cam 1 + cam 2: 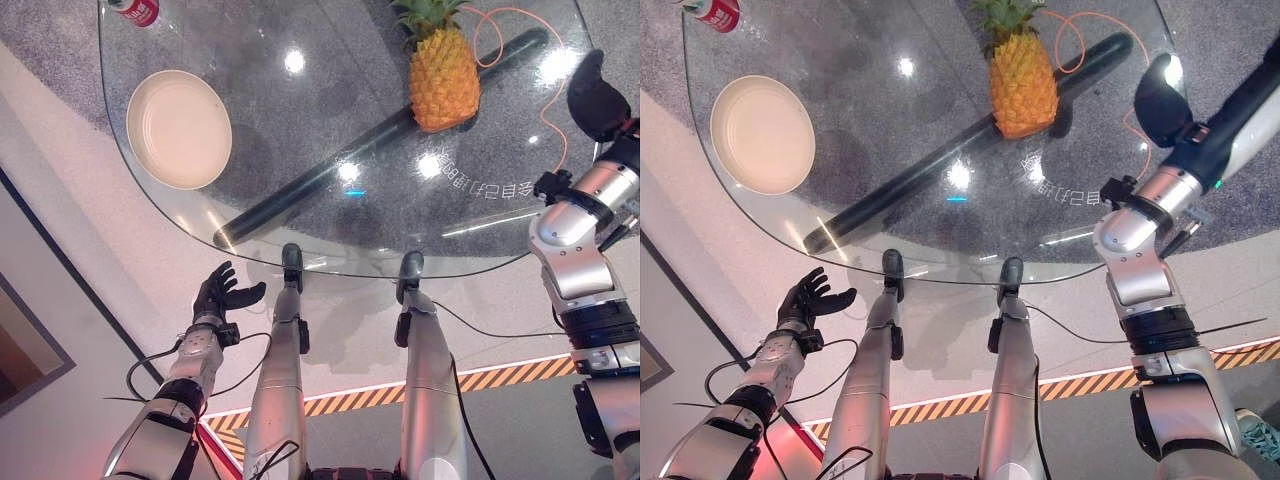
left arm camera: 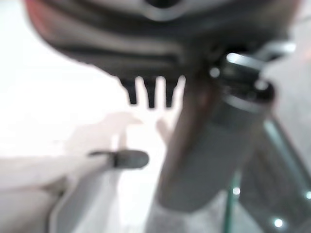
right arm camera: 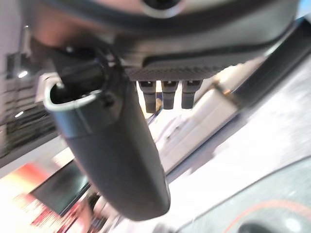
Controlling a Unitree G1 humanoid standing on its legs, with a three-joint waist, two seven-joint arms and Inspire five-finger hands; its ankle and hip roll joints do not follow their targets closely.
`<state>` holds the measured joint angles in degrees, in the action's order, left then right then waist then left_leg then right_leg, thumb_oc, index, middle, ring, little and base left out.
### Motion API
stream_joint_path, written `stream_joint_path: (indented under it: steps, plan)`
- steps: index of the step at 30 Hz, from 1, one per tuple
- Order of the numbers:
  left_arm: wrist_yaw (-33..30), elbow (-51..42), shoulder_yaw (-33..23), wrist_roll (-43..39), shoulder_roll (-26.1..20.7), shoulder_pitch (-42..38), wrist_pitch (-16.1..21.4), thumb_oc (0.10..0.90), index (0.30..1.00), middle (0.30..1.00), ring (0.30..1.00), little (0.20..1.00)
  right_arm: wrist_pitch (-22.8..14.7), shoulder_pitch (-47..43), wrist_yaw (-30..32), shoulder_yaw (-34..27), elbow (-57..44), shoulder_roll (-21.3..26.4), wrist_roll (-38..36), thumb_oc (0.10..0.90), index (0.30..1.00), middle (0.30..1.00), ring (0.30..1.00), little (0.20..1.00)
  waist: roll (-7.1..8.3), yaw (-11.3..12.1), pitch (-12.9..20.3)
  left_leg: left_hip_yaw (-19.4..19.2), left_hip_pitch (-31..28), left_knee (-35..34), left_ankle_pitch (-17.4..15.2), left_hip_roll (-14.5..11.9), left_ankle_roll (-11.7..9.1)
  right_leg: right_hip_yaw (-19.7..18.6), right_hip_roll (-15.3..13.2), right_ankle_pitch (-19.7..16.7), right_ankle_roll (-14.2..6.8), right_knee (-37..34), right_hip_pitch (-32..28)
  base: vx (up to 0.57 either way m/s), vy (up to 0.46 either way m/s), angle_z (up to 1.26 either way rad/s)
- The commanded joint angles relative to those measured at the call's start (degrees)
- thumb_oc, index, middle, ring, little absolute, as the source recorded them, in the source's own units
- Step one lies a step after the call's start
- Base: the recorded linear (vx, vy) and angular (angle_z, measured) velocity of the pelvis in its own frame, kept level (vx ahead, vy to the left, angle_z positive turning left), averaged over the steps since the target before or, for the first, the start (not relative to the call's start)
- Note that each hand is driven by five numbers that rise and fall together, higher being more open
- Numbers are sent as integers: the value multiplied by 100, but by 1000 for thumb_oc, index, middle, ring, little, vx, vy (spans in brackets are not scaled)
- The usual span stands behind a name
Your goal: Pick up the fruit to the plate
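One pineapple (image 1: pixel 443 80) lies on its side near the glass tabletop's (image 1: pixel 330 130) far right edge, well apart from the empty plate (image 1: pixel 178 128) by its left edge. Your right hand (image 1: pixel 597 95) is well to the right of the fruit, fingers relaxed, holding nothing; your left hand (image 1: pixel 222 292) hangs spread below the near edge. You're not at the fruit yet: next, reach it and close round the pineapple's body.

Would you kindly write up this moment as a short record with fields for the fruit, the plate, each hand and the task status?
fruit: pineapple, lying on its side on the glass table, touched by neither hand
plate: cream plate, empty, on the table's left part
left hand: left hand low, off the table's near edge, fingers open, holding nothing
right hand: right hand raised at the table's right edge, right of the pineapple
other: red can at the far left
status: not yet picked up
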<state>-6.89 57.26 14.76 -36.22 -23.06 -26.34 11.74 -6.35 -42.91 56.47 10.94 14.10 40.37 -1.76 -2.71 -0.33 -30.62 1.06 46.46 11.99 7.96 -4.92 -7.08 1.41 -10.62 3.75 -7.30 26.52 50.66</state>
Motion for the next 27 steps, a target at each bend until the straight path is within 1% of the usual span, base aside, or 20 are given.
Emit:
stream_joint_path:
  steps: [1, 6, 9, 12, 14, 16, 20, 27]
  plan:
    - [-73, 100, -284, 95, -97, 449, 112, 800, 900, 900, 900, 900, 138, -341, -388, 111, -760, 397, 651, 800, 900, 900, 900, 900, 133, -58, 82, 62, 107, 652, -572, 436, 271, 407, 218, -736, 88, -1025, -332, 0, 0, 0]
    - [-91, 50, -227, 219, 16, 493, 184, 800, 900, 900, 900, 900, 239, -481, -869, 431, -736, 157, 453, 800, 900, 900, 900, 900, 95, 2, 82, 49, 99, 659, -560, 464, 275, 439, 215, -694, 120, -1001, -347, 0, 0, 0]
    - [-111, 29, -162, 247, 81, 508, 223, 800, 900, 900, 900, 900, 270, -537, -1021, 551, -692, -5, 344, 800, 900, 900, 900, 900, 56, 44, 82, 40, 116, 676, -556, 473, 284, 458, 195, -665, 139, -959, -332, 0, 0, 0]
    - [-132, -12, -140, 282, 112, 524, 183, 800, 900, 900, 900, 900, 272, -537, -1089, 588, -734, -133, 193, 800, 900, 900, 900, 900, 27, 67, 82, 28, 120, 679, -545, 474, 285, 476, 184, -646, 152, -932, -325, 0, 0, 0]
    - [-139, -23, -129, 303, 120, 524, 164, 800, 900, 900, 900, 900, 319, -538, -1098, 598, -786, -193, 220, 800, 900, 900, 900, 900, 16, 73, 82, 25, 110, 665, -538, 477, 289, 482, 185, -642, 155, -923, -324, 0, 0, 0]
    - [-148, -49, -90, 361, 153, 534, 125, 800, 900, 900, 900, 900, 461, -546, -1171, 629, -945, -294, 210, 800, 900, 900, 900, 900, -6, 80, 82, 5, 108, 642, -515, 481, 294, 495, 185, -647, 162, -905, -306, 0, 0, 0]
    - [-143, -45, -39, 380, 216, 546, 132, 800, 900, 900, 900, 900, 603, -605, -1196, 722, -1028, -362, 214, 800, 900, 900, 900, 900, -27, 90, 82, -13, 90, 617, -491, 480, 297, 485, 196, -650, 175, -892, -302, 0, 0, 0]
    - [-203, -67, 46, 443, 315, 583, 165, 800, 900, 900, 900, 900, 737, -620, -1283, 772, -1108, -454, -91, 800, 900, 900, 900, 900, -34, 96, 82, -47, 72, 565, -443, 472, 292, 486, 210, -679, 175, -899, -293, 3, 3, 1]
